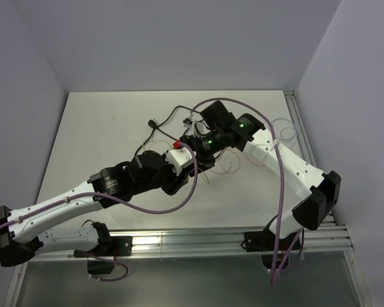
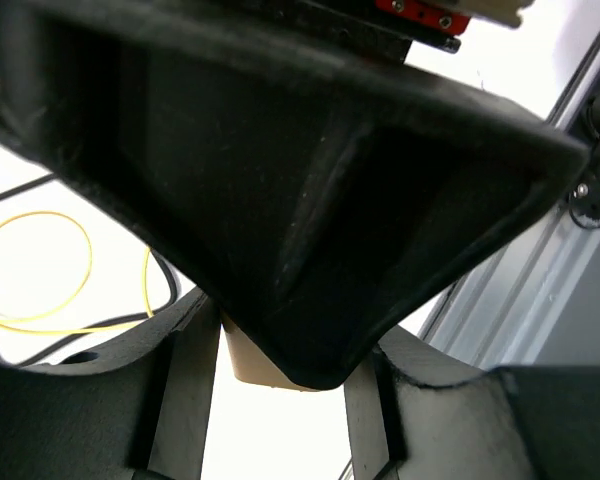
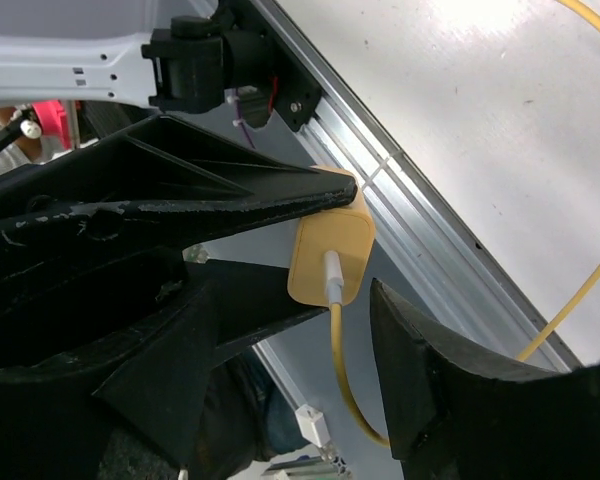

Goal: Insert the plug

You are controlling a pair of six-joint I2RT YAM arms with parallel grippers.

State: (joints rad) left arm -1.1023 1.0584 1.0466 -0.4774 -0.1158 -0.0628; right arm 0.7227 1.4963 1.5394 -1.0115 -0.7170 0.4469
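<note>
A cream charger block is held in the air by my left gripper, which is shut on it. A white plug on a yellow cable sits in the block's face. My right gripper faces that face with its jaws wide apart. The cable hangs between its fingers, touching neither. In the left wrist view the block shows between my left fingers; the right gripper's black body hides most else. From above the block sits between both grippers, the right gripper just beyond it.
The yellow cable lies in loops on the white table. A black cable with a small connector lies behind the grippers. The aluminium rail runs along the table's near edge. Grey walls enclose the table.
</note>
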